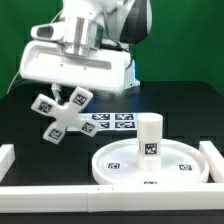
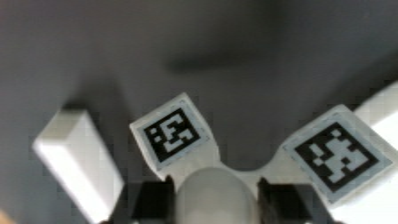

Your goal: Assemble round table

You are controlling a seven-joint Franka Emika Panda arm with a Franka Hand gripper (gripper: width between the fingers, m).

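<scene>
The pincer (image 1: 68, 97) was closed on the cross-shaped foot piece (image 1: 62, 113), which was held tilted and clear of the table (image 1: 40, 150), toward the exterior view's left. In the wrist view, the pincer (image 2: 214, 205) was seen clamped at the hub of the foot piece (image 2: 214, 185). Two tagged arms of the piece spread out beyond the jaws, and the table behind them was blurred.

The round disc (image 1: 150, 168) lay rim-up on the table toward the exterior view's right, just behind the front border wall (image 1: 100, 195). The cylinder leg (image 1: 150, 137) stood upright at about the centre of the disc, touching its floor. Whether the leg was fully fastened into the disc could not be told from the pictures. The marker board (image 1: 110, 122) lay flat on the table behind the disc.

Progress was judged as follows:

- **Leg to disc:** this joint was taken as done, or nearly done, since the leg stood unaided in its seat.
- **Foot piece:** it was grasped but well apart from the leg, and was not yet fitted.
- **Remaining work:** the foot piece was to be carried over the top of the leg, levelled, lined up with the leg's axis, lowered onto it and secured.
- **Final check:** the tightness of both joints was then to be confirmed, as neither could be verified from these views.
</scene>
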